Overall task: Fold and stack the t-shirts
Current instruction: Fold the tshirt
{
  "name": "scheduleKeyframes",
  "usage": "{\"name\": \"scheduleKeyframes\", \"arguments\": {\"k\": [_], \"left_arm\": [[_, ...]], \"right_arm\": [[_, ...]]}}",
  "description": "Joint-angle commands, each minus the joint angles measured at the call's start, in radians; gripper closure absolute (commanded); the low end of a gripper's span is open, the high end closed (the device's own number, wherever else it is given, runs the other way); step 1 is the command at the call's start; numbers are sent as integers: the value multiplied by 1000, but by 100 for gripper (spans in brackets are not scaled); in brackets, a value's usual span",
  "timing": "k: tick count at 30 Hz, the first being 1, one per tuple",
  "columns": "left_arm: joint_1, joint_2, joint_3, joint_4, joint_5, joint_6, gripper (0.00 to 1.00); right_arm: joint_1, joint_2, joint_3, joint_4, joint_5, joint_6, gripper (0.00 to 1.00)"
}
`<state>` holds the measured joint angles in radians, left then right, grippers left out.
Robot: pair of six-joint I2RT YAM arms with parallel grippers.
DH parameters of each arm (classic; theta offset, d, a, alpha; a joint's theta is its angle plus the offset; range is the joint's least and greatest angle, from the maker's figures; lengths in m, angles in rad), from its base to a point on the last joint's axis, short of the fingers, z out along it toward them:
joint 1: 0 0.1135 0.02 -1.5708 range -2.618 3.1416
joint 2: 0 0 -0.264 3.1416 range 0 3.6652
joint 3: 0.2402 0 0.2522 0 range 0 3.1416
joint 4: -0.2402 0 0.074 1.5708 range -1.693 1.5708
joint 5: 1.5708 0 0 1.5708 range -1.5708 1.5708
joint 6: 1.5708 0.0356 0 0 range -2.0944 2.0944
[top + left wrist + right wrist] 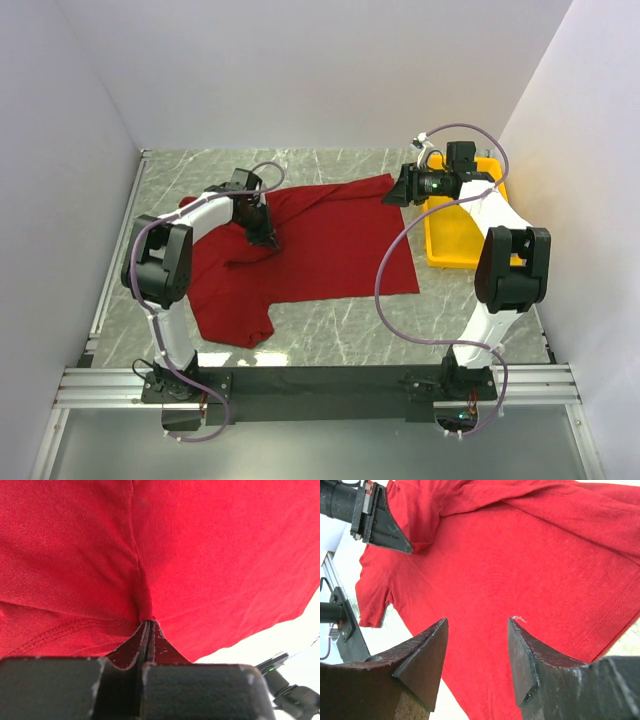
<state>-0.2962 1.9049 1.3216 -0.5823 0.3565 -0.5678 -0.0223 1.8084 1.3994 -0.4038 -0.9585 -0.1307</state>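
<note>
The dark red t-shirt [320,250] lies spread on the marble table, its top edge folded over and rumpled, one sleeve at the near left. My left gripper [266,238] is shut on a pinch of the t-shirt's cloth [145,611] near its left middle. My right gripper [395,190] is open and empty, held above the shirt's far right corner. In the right wrist view the t-shirt [510,575] fills the frame beyond the parted fingers [422,660], and the left gripper [382,525] shows at the upper left. The neck tag is hidden.
A yellow plastic tray [447,235] stands at the right edge of the table, partly under the right arm. White walls close in the table on three sides. The arm bases and a metal rail [320,385] run along the near edge.
</note>
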Motion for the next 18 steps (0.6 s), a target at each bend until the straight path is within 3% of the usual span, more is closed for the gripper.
{"name": "scheduleKeyframes", "arguments": {"k": [1, 5, 10, 12, 15, 18], "left_arm": [[-15, 17, 76, -47, -30, -84, 99], [-29, 28, 117, -77, -30, -116, 86], [-20, -141, 82, 16, -68, -34, 54], [-14, -214, 45, 74, -3, 15, 51], [23, -283, 6, 114, -62, 19, 46], [188, -328, -86, 162, -68, -32, 45]], "right_arm": [[-2, -43, 1, 22, -5, -6, 42], [-1, -41, 6, 19, -3, -7, 42], [-1, -43, 1, 22, 0, -9, 42], [-1, -38, 6, 20, 4, -12, 42], [8, -12, 36, -1, 30, -41, 42], [16, 32, 98, -39, 61, -63, 42]]}}
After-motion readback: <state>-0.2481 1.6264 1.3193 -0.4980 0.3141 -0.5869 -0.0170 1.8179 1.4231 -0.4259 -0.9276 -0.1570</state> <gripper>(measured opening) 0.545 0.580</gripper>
